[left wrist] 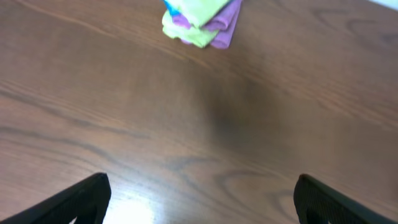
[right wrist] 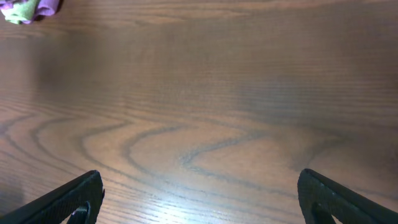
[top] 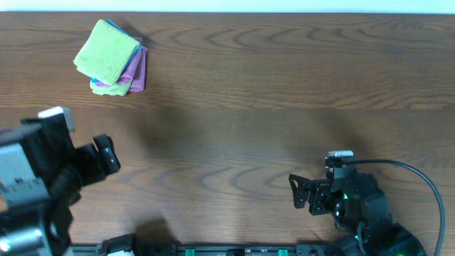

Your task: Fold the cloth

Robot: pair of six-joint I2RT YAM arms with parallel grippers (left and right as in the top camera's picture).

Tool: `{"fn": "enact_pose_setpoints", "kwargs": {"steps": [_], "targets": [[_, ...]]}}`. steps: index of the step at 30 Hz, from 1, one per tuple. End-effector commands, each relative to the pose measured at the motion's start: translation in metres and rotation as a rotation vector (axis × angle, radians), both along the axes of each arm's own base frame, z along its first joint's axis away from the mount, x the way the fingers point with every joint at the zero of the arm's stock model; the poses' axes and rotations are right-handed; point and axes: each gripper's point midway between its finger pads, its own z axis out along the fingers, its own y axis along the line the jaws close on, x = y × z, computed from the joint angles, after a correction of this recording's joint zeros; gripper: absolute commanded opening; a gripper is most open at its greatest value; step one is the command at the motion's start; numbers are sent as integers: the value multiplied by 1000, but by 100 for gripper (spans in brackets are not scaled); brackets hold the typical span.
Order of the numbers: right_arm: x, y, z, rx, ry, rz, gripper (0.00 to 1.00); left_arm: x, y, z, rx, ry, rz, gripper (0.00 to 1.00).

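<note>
A stack of folded cloths (top: 112, 58) lies at the far left of the wooden table, a green one on top, purple and blue beneath. It also shows at the top of the left wrist view (left wrist: 199, 18) and in the top left corner of the right wrist view (right wrist: 28, 9). My left gripper (top: 106, 155) is open and empty at the near left, well short of the stack. My right gripper (top: 302, 193) is open and empty at the near right, far from the stack. Both wrist views show only bare wood between the fingers.
The brown wooden table (top: 270, 92) fills the view. A black cable (top: 419, 178) loops from the right arm at the near right edge. The arm bases stand along the front edge.
</note>
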Motion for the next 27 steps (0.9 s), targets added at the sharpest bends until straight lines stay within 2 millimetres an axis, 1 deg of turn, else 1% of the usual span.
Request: {"fn": "enact_pose_setpoints", "kwargs": {"steps": [1,5,10,13,19,22,24,27], "targets": [[0,-1,-2,8,7,-13,99,-9,-8,-30,2,-23,-51,95],[0,-1,-2,8,7,-13,99,-23,-21,-73,14,-99,-111,95],[0,-1,-2,8,7,-13,99,-30,-33,-105,59,-185,-200,95],[0,-1,-2,8,7,-13,99,-31,-37,-122,86,-214,-241,95],[0,-1,-2,8,7,-13,99,-26,-37,-151,103,-261,-242,95],[0,-1,-2,8,7,-13,99,-27,-36,-164,105,-254,-239,95],[0,-1,-2,8,7,-13,99,-28,-35,-173,115,-249,-236,95],[0,-1,-2,8,7,-13,99,-28,-36,-181,123,-240,-249,95]]}}
